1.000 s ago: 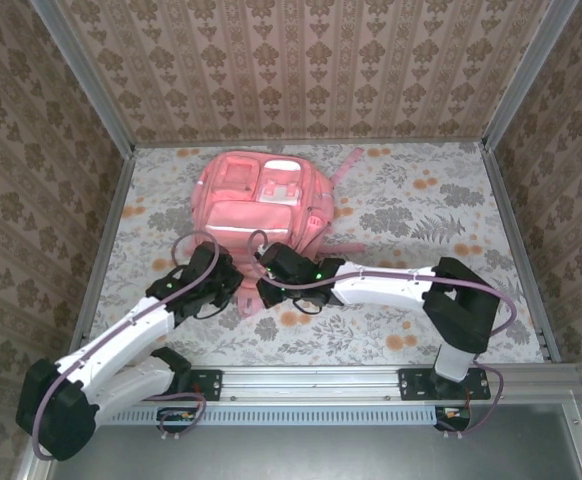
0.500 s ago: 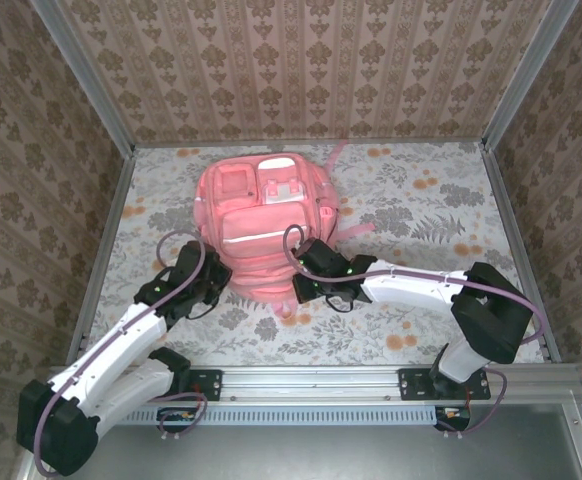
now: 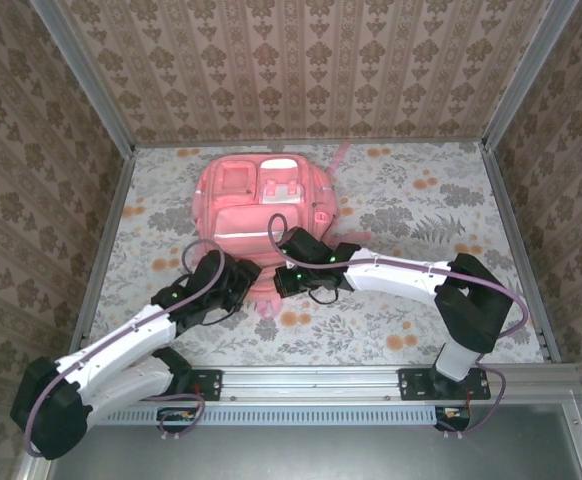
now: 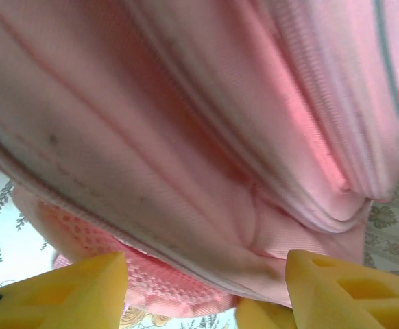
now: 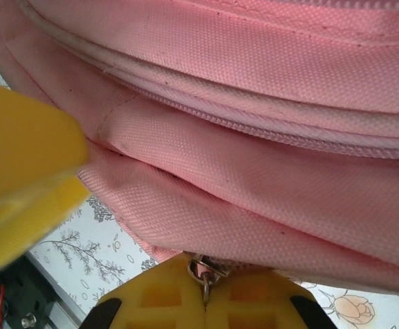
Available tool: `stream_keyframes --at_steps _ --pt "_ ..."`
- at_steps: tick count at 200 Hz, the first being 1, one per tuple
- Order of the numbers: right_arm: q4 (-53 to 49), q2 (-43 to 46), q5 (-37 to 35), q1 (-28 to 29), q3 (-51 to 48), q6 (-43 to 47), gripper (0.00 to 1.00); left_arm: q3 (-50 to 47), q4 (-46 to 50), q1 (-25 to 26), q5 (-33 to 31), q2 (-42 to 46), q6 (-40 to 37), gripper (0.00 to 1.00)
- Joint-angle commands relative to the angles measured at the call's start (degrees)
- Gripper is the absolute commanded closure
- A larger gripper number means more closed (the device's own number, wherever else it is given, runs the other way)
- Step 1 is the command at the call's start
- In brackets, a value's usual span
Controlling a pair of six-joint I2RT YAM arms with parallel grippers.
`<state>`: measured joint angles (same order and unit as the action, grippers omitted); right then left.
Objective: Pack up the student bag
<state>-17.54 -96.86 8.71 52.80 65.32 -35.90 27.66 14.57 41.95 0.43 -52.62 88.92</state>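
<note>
The student bag [image 3: 261,200], a big pink backpack with white-trimmed pockets, lies flat at the table's back centre. My left gripper [image 3: 243,283] is at the bag's near edge, open. Its yellow fingers [image 4: 62,295] stand wide apart under the pink fabric [image 4: 199,137], and the mesh edge hangs loose between them. My right gripper [image 3: 279,283] sits just to the right at the same edge. It is shut on the metal zip pull [image 5: 202,271], with the bag's zip seam [image 5: 268,110] running above. A yellow finger of the left gripper [image 5: 21,171] shows at the left of the right wrist view.
The floral tablecloth [image 3: 421,210] is bare to the right and left of the bag. Patterned walls with metal posts [image 3: 106,230] close in three sides. A pink strap [image 3: 343,160] trails off the bag's far right corner. The metal base rail [image 3: 311,385] runs along the near edge.
My left gripper's jaws have opened and let go of the bag's near edge. My right gripper swung right, then back left, still pinching the zip pull. The bag shifted slightly.
</note>
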Motion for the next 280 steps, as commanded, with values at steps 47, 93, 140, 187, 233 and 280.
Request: stream_keyframes --at_steps 47,93,140,187,233,280 --pt "4.0 -0.6 8.0 0.2 2.5 -6.2 1.0 -3.1 -9.8 -0.3 -3.7 -5.5 4.1 0.43" --pt "3.5 0.5 10.0 0.2 2.2 -6.4 1.0 0.4 -6.9 -0.9 -4.6 -8.2 0.4 0.94" --pt "-6.7 4.9 0.8 -0.6 -1.9 -0.7 1.0 1.3 4.0 -3.3 -8.0 -0.4 -2.4 1.0" --pt "-8.3 7.0 -1.8 -8.8 -7.3 4.1 1.0 -0.7 10.3 -5.0 -8.8 7.8 -3.2 1.0" --pt "-9.2 2.5 -5.7 -12.1 -4.4 10.6 1.0 -0.9 15.2 -7.7 -7.7 14.1 -5.1 1.0" --pt "-5.6 -2.9 -11.3 -19.0 -1.6 16.3 1.0 -0.4 17.1 -14.2 1.6 16.8 -10.5 1.0"
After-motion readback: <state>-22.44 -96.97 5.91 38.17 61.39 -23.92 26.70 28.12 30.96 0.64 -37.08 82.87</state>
